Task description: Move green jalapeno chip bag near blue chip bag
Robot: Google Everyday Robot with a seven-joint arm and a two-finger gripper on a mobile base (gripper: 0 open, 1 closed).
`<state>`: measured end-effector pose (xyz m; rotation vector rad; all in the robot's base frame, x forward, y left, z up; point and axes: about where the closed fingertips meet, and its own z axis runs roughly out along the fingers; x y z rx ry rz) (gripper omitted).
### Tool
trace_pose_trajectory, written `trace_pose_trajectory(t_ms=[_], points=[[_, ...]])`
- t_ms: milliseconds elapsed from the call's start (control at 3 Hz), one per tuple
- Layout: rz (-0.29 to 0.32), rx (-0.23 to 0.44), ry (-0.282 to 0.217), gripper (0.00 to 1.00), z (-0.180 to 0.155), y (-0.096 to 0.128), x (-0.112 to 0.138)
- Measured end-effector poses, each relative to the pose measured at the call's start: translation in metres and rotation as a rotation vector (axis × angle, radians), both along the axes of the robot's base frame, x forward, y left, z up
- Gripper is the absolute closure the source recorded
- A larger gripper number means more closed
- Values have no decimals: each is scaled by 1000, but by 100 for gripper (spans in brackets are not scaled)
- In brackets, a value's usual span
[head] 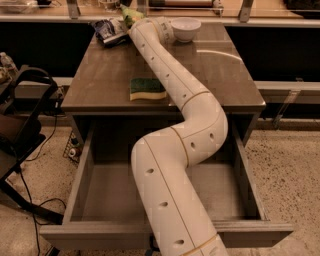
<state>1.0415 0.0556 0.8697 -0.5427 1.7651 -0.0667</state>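
The green jalapeno chip bag (pixel 127 12) shows as a light green bit at the table's far edge, mostly hidden behind my arm's end. The blue chip bag (pixel 109 29) lies wrinkled at the far left corner of the table, just left of the green bag. My gripper (pixel 133 22) is at the far end of the outstretched arm, right against the green bag and beside the blue bag. My wrist covers most of it.
A green-and-yellow sponge (pixel 147 89) lies near the table's front edge. A white bowl (pixel 186 28) stands at the back, right of my arm. The drawer (pixel 100 190) under the table (pixel 225 75) is pulled open. A dark chair (pixel 20 125) and cables stand at the left.
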Motion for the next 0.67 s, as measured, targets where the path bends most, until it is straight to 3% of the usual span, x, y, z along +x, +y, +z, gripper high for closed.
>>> trace_pose_trajectory(t_ms=[333, 667], points=[[1, -1, 3, 0, -3, 1, 0], [1, -1, 3, 0, -3, 1, 0]])
